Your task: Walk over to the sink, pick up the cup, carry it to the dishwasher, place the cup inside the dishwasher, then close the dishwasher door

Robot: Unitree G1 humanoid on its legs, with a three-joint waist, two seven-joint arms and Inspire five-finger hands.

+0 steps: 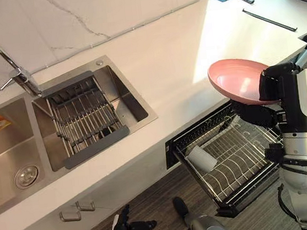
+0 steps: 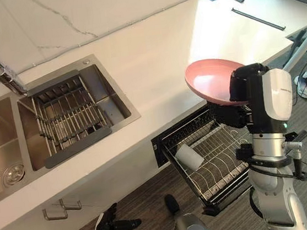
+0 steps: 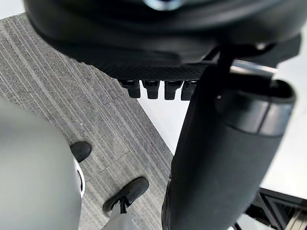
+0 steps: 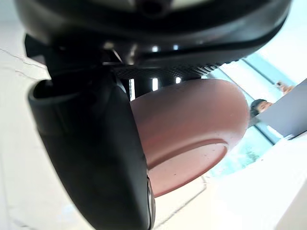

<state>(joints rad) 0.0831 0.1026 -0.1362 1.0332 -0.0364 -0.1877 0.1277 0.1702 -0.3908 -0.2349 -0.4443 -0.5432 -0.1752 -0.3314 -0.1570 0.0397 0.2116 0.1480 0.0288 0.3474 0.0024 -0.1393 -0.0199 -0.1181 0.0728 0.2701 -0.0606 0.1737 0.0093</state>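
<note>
Sam: Right hand (image 4: 91,158) is closest, yeah? What's it doing?

Mia: Fingers on top, thumb under, squeezed on the rim of a pink plate (image 4: 192,124). It grabs just one side, so most of the plate sticks out w/ nothing under it.

Sam: But the job says cup. Where's the cup (image 1: 202,158)?

Mia: It's white, and it's already in the dishwasher rack (image 1: 242,163). It lies on its side at the end of the rack nearest the sink (image 1: 7,148). No hand has it.

Sam: And the plate vs the rack?

Mia: Up high, above the rack's back edge I think, where the rack meets the counter (image 1: 163,53).

Sam: So what could go bad?

Mia: A few things, prob.
1) The plate could slip b/c it's pinched at one edge only. It would land on the wires or on the cup & maybe crack.
2) Going down, the plate could bang the counter edge, since it hangs so near it.
3) The cup isn't standing up, so a bump could make it roll.
4) If stuff sticks up or sits crooked, the rack may not slide shut all the way.

Sam: Other hand?

Mia: Left hand (image 1: 123,225) hangs low by the floor, on the sink side of the rack. Fingers are loose and hold nothing. It's too far off to catch a falling plate.

Sam: And the sink?

Mia: Well apart from the rack, along the counter, w/ a wire basket (image 1: 85,120) in one bowl.
</note>
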